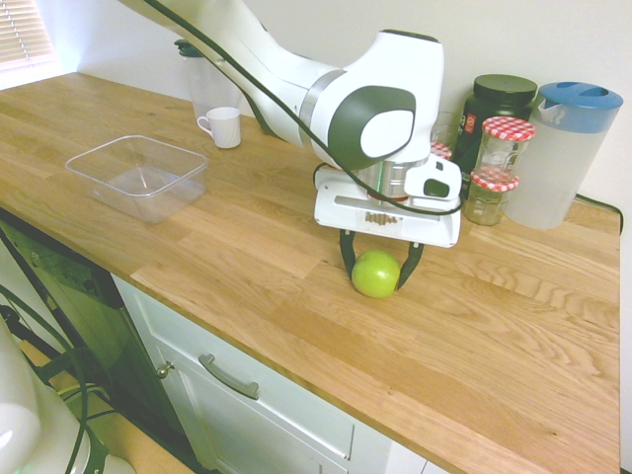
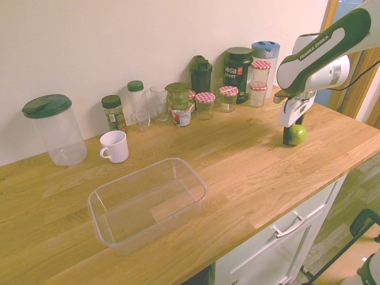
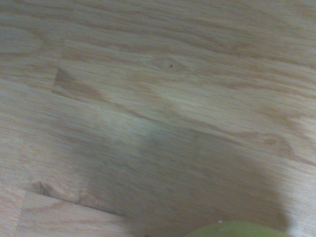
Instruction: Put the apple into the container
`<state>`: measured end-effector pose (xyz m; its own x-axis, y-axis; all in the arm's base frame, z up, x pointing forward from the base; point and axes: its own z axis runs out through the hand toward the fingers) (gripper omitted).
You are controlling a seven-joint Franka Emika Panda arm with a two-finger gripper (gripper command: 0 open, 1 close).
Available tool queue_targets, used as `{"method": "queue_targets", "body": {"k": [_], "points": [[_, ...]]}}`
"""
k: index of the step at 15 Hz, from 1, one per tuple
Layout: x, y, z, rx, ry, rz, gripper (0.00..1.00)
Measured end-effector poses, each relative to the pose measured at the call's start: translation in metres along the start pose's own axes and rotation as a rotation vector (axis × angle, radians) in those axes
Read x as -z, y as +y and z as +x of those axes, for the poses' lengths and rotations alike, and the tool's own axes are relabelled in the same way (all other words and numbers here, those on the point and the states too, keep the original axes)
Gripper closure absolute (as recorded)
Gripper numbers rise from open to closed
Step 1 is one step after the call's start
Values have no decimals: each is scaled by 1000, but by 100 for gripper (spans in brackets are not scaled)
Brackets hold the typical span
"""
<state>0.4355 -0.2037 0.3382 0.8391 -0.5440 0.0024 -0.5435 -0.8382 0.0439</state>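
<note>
The green apple [image 1: 376, 275] [image 2: 297, 134] rests on the wooden counter, near its right end in the first exterior view. My gripper [image 1: 377, 276] [image 2: 292, 135] is lowered straight over it. One dark finger [image 1: 348, 259] stands close against each side, the jaws still open around the fruit. A green sliver of the apple [image 3: 237, 229] shows in the wrist view. The clear plastic container [image 1: 104, 181] [image 2: 133, 176] sits empty and far off toward the counter's other end.
A white mug [image 1: 222, 126] [image 2: 114, 146] stands behind the container. Behind the apple, along the wall, stand jars with red-checked lids [image 1: 499, 168], a dark canister [image 1: 494, 109] and a blue-lidded pitcher [image 1: 563, 153]. The counter's front edge [image 1: 296, 346] runs close by.
</note>
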Motion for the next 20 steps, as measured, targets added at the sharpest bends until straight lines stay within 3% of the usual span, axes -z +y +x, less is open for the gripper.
{"method": "queue_targets", "body": {"k": [2,5,7,10,13,17,20], "points": [[7,-6,-1,3,-3,7,100],[62,-40,-1,38,21,31,100],[108,-97,-25,85,44,50,100],[155,-220,-104,174,77,67,100],[163,-325,-207,271,94,62,100],[187,-387,-313,319,91,82,100],[129,-429,-297,310,77,108,100]]}}
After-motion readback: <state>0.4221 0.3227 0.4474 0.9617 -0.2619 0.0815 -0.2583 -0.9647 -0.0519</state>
